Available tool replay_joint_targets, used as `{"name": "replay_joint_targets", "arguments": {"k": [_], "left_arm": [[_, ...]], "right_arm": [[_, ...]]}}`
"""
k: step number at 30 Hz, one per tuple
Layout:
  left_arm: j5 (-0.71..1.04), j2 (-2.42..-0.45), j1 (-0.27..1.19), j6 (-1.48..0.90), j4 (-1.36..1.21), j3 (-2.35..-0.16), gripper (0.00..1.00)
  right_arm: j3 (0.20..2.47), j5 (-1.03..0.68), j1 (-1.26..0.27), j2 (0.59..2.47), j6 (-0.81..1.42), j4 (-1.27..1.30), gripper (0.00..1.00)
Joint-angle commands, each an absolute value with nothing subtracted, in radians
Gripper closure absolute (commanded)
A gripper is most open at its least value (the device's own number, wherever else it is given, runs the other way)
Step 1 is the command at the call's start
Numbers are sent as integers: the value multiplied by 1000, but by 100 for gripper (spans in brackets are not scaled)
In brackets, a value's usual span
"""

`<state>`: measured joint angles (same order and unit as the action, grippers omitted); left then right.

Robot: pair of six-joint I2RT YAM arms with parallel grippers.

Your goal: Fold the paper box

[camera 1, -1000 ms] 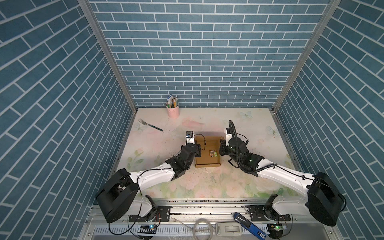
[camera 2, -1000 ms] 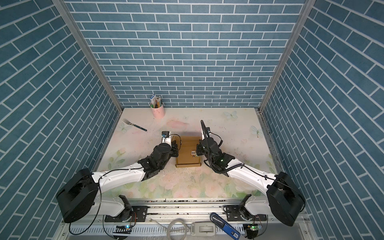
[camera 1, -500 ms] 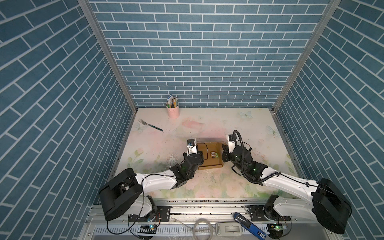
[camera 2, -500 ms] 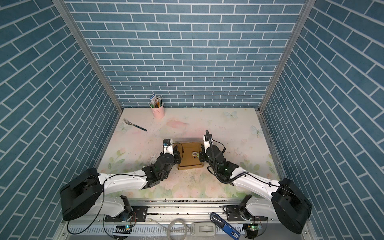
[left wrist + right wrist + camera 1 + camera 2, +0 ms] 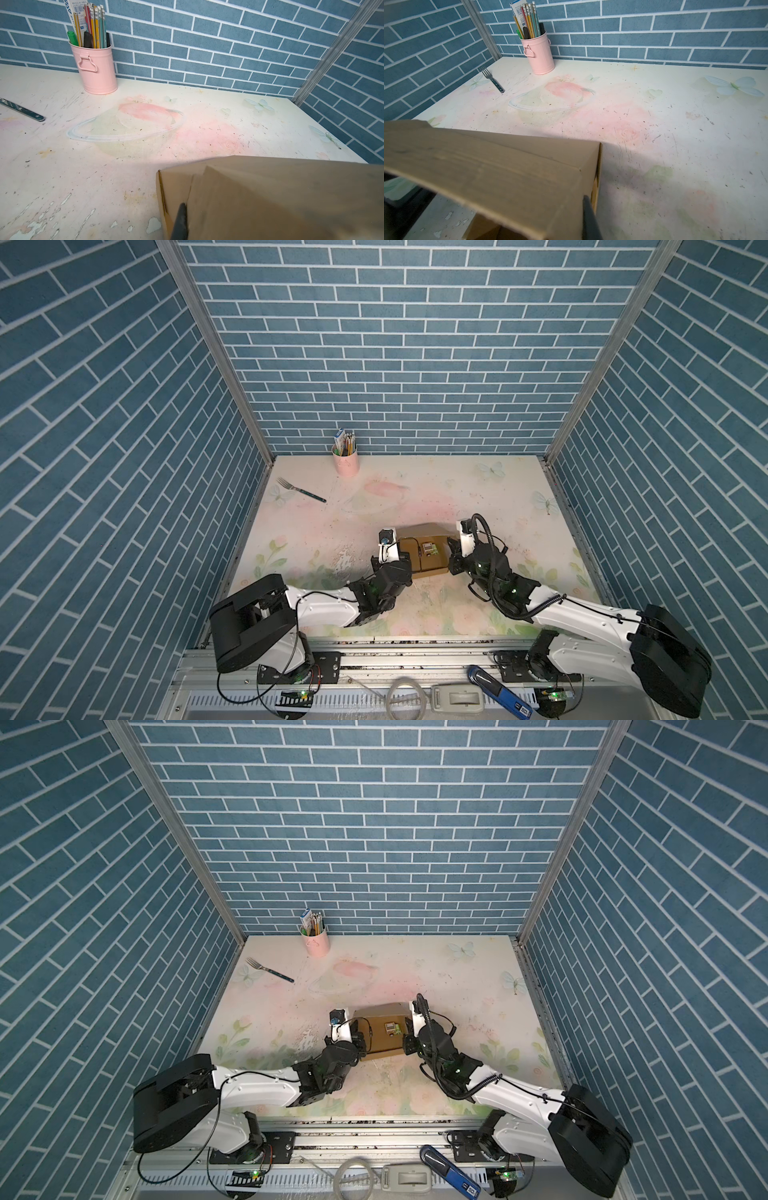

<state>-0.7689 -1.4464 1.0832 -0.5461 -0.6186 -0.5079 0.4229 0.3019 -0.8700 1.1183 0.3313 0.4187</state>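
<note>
Paper box sits lower centre of frame on surface, between my hands: left hand clenched at left wall, right hand clenched at right wall; pinch unconfirmed. Both equally near.

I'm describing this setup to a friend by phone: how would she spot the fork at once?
Look at the far edge of the table, where a pink pencil cup stands by the brick wall. Nearer and to its left lies the fork, flat: the only thin metal thing.
</note>
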Motion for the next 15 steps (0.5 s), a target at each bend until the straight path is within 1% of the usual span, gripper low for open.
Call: {"name": "replay_joint_targets", "arguments": {"k": [1,6,10,13,15], "left_arm": [[-748,-1419,1103,-612,-511,-470,91],[-706,-1348,1120,-672,-431,-432,75],[-646,-1244,1128,-716,-351,-387,60],[-611,-1155,1131,-764,-237,-368,54],[-596,-1098,1132,-803,-144,-361,52]], "right_arm": [[396,309,-875,1079,319,367,100],[377,315,-875,1045,318,345,100],[367,311,-875,1036,322,341,100],[363,311,-876,1034,319,333,100],[361,311,-875,1031,316,332,100]]}}
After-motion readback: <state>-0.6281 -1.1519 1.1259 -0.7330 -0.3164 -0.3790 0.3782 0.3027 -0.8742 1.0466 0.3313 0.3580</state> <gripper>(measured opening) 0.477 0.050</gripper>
